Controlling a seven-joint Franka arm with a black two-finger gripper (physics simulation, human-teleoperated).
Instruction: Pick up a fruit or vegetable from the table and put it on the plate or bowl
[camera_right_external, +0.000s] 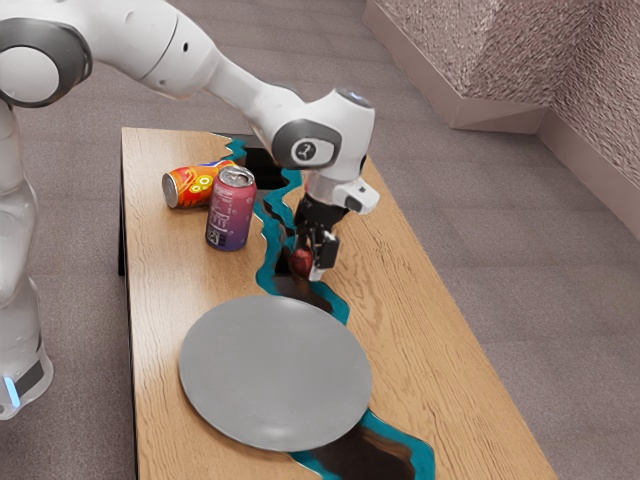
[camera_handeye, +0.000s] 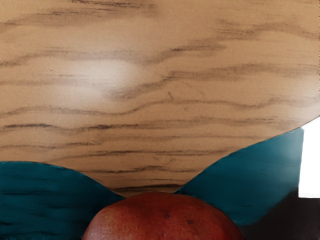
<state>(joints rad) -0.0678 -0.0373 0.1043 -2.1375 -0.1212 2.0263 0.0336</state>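
Observation:
A small red fruit (camera_right_external: 300, 262) sits between the black fingers of my gripper (camera_right_external: 308, 262), just above the teal strip in the wooden table (camera_right_external: 430, 330). The gripper is shut on it, a little above the table. In the wrist view the same red fruit (camera_handeye: 162, 219) bulges up right under my hand, over wood grain and teal inlay. The round grey plate (camera_right_external: 274, 372) lies flat toward the table's near end, its rim a short way from the fruit.
A purple can (camera_right_external: 230, 208) stands upright at the exterior view's left of my gripper. An orange can (camera_right_external: 195, 184) lies on its side behind it. A dark teal-edged inlay (camera_right_external: 300, 285) winds along the table's length.

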